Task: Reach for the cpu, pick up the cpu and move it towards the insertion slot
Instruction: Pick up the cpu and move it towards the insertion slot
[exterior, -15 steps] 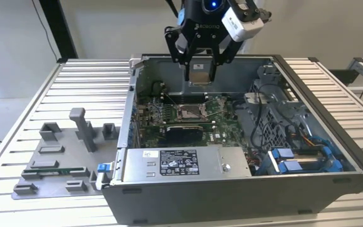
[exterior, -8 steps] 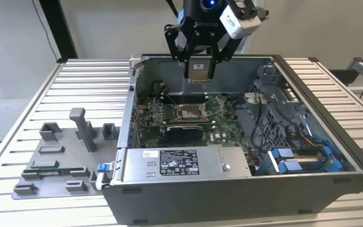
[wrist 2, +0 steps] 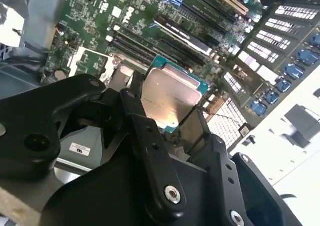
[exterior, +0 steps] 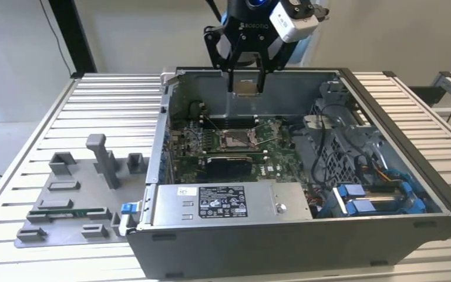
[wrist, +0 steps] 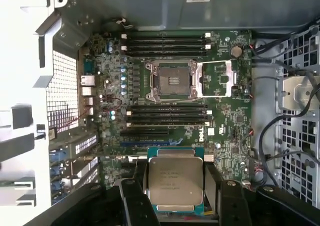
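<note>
Claw (exterior: 246, 88) grips cpu (exterior: 246, 87) above insertion slot (exterior: 234, 138).

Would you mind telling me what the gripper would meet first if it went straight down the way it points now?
Probably the motherboard near the insertion slot; the gripper holds the cpu well above it, and depth is unclear.

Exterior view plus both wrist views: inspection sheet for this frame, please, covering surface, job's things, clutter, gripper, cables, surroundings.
Surface: slatted metal table carrying an open computer case.
Job's things: cpu held in the air above the case's rear; insertion slot on the motherboard, its frame open, nothing in it.
Clutter: grey fixture blocks on the exterior view's left of the case.
Gripper: gripper shut on the cpu's edges.
Cables: black bundle inside the case, beside the board.
Surroundings: pale wall behind the table.
</note>
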Tool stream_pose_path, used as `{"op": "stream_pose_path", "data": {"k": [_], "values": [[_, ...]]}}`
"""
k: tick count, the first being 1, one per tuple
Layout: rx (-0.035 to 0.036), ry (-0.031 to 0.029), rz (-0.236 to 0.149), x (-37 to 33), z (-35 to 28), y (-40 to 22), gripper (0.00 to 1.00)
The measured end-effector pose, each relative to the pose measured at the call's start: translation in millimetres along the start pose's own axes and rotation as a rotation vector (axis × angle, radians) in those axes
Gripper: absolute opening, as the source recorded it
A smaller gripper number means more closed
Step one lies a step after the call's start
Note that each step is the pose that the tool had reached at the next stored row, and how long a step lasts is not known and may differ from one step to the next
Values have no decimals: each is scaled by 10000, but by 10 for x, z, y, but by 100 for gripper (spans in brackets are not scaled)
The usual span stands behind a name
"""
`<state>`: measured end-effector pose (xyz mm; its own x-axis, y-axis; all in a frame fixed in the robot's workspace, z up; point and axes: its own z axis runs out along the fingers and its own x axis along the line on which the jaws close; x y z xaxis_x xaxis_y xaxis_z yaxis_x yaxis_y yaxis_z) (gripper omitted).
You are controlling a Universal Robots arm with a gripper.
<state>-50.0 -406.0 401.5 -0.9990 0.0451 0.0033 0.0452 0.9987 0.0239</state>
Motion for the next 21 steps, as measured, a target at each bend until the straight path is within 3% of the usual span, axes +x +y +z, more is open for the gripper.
{"op": "stream_pose_path", "data": {"k": [3,12,14,21], "values": [[-5,-1,2,1,1,16,0],[-7,-55,59,10,16,230,0],[-7,-58,65,8,23,253,0],[-7,-67,92,14,116,411,0]]}}
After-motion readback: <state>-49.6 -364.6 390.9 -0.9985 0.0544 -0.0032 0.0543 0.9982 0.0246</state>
